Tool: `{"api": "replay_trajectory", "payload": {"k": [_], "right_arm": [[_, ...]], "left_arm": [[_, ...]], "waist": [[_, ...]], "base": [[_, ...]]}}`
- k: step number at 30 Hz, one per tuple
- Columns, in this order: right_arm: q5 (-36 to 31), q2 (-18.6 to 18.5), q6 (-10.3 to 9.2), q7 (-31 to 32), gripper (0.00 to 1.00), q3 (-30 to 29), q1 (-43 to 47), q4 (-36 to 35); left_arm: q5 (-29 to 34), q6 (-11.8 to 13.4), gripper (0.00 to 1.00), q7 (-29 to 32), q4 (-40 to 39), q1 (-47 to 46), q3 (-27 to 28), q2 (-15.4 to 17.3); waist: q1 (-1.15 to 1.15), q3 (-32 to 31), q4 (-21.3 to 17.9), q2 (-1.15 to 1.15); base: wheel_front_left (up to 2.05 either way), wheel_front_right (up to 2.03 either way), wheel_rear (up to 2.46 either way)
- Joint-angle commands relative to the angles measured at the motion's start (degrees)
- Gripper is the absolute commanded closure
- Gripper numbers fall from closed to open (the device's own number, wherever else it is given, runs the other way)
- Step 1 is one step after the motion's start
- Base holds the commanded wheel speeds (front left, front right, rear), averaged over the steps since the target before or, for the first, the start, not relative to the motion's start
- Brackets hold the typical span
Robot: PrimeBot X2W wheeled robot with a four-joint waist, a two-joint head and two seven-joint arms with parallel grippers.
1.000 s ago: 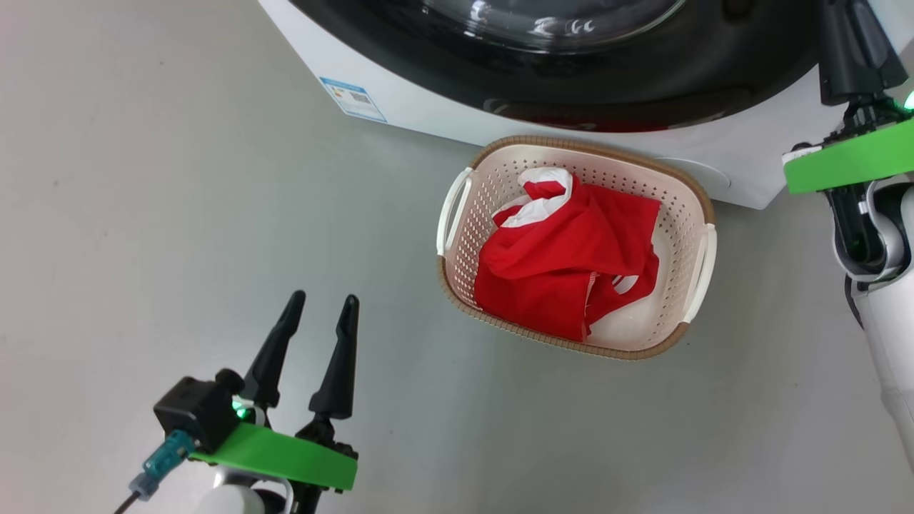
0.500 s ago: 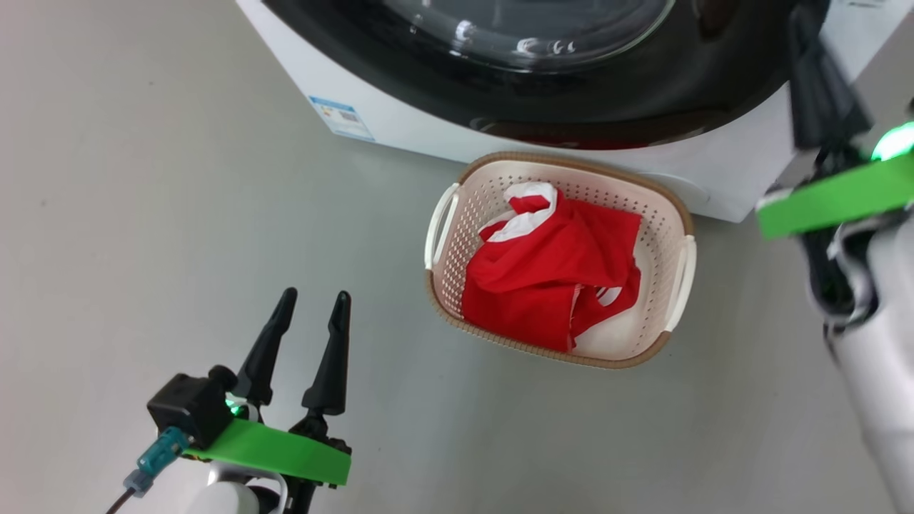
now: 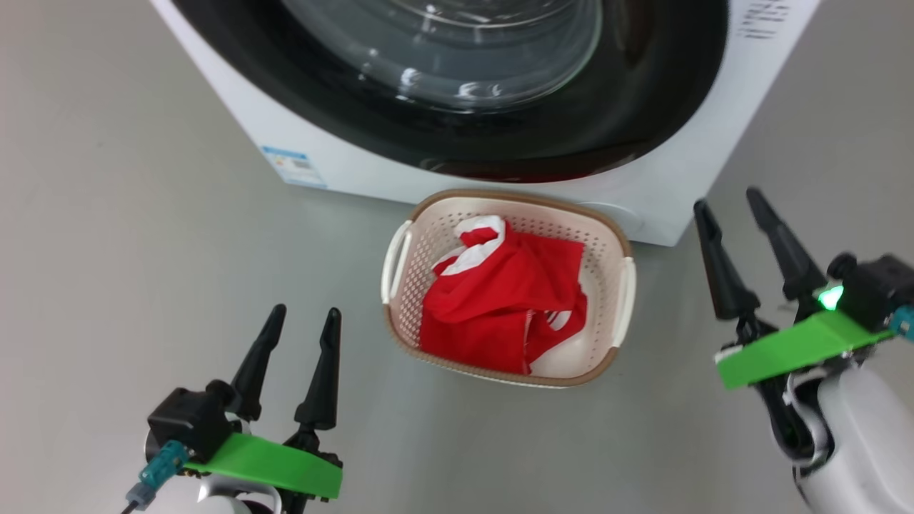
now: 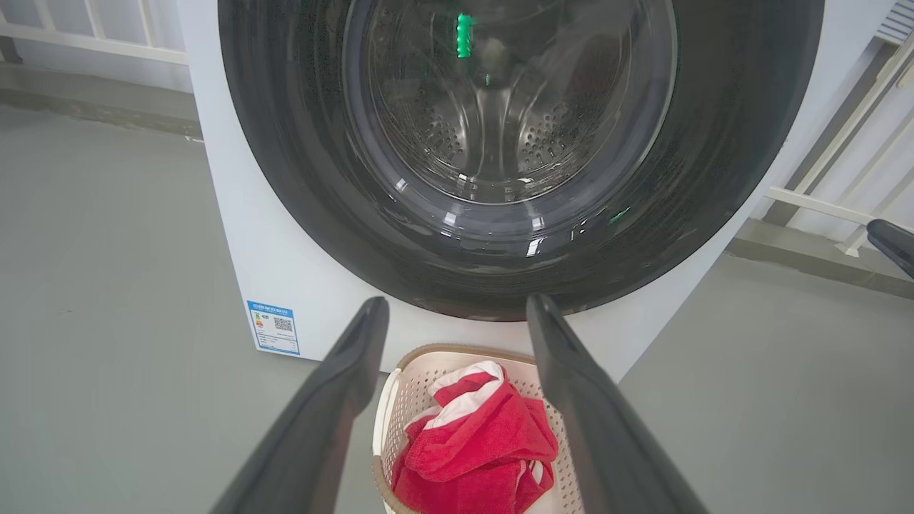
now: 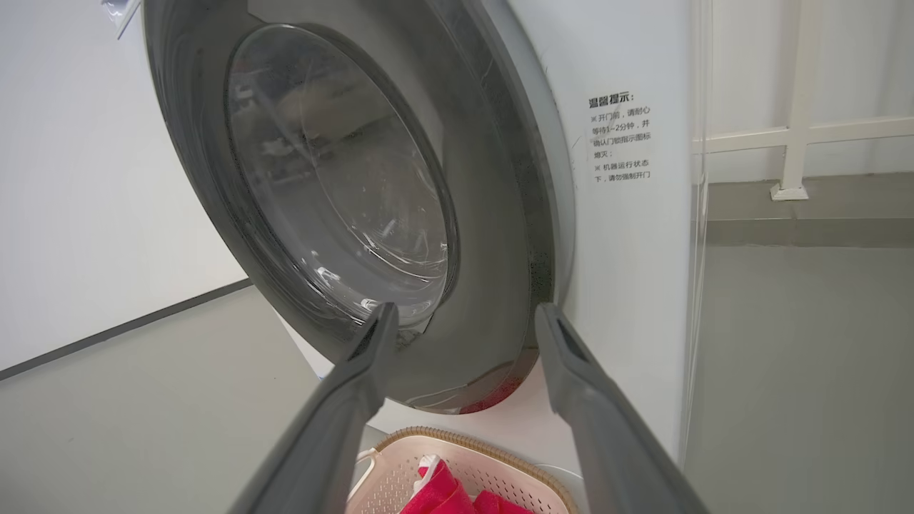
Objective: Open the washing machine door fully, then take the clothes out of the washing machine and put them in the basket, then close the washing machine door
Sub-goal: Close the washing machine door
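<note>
The washing machine door (image 3: pixel 457 64) sits shut against the front of the washing machine (image 3: pixel 682 182) at the top of the head view. The basket (image 3: pixel 405 285) stands on the floor (image 3: pixel 128 250) at frame centre, just below the door, with the red clothes (image 3: pixel 500 300) inside it. The left gripper (image 3: pixel 305 309), lower left, and the right gripper (image 3: pixel 726 198), centre right, hang with fingers apart, holding nothing.

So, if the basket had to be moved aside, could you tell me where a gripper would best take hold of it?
Probably the white loop handle on the right side of the basket, approached from above by the open right gripper, which is nearest. The handle appears to stand off the perforated wall, leaving a gap for one finger. The red clothes fill the middle.
</note>
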Motion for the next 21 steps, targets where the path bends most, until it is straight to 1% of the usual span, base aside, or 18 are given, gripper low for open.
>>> {"api": "replay_trajectory", "payload": {"k": [1, 12, 21], "right_arm": [[-0.7, 0.4, -0.06, -0.3, 0.00, 1.1, 2.0, -1.9], [-1.4, 2.0, -0.06, -0.3, 0.00, -2.3, 10.6, -2.6], [-2.2, 2.1, -0.06, -0.3, 0.00, -5.5, 15.2, -3.1]], "left_arm": [[1.2, -0.3, 0.00, -0.4, -1.0, 0.5, 2.1, 1.0], [1.8, -0.3, 0.00, -0.4, -1.1, 2.3, 2.3, 3.3], [2.5, -0.3, 0.00, -0.4, -1.3, 3.5, 3.6, 4.5]], "waist": [[0.00, -2.0, -2.6, 0.00], [0.00, -5.6, -8.2, 0.00], [0.00, -7.5, -11.2, 0.00]], "base": [[0.00, 0.00, 0.00], [0.00, 0.00, 0.00], [0.00, 0.00, 0.00]]}}
